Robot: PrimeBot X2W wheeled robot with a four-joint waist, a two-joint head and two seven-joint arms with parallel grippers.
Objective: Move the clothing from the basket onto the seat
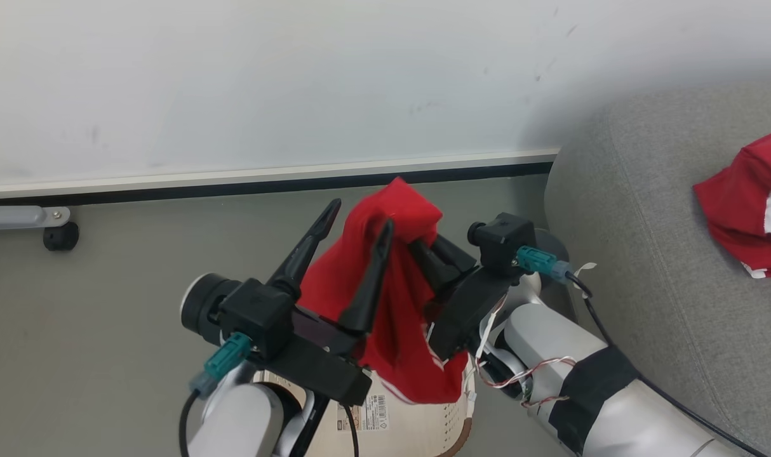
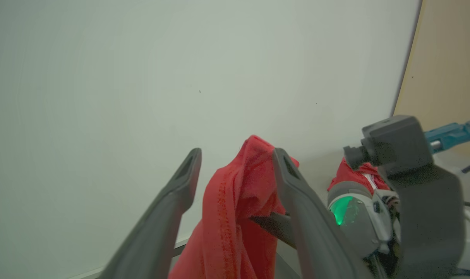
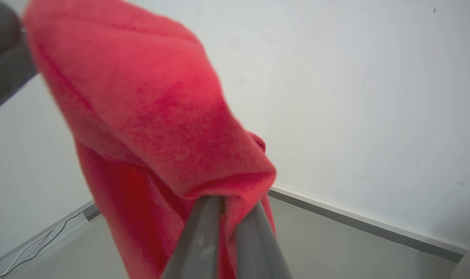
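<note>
A bright red garment (image 1: 395, 324) hangs above the cream basket (image 1: 417, 426), lifted clear of it. My right gripper (image 1: 423, 244) is shut on the garment's top fold, and the cloth (image 3: 161, 116) drapes over its closed fingertips (image 3: 219, 205). My left gripper (image 1: 361, 214) stands open just to the left, fingers pointing up. The hanging cloth (image 2: 235, 217) lies between and behind those fingers, and they do not pinch it. The grey seat (image 1: 639, 266) rises at the right. A second red garment with white trim (image 1: 741, 216) lies on it.
Grey floor (image 1: 106, 317) stretches left of the basket to a white wall with a dark baseboard (image 1: 296, 181). A black caster on a grey metal leg (image 1: 60, 236) sits at the far left by the wall. A tan panel (image 2: 448, 58) stands beside the wall.
</note>
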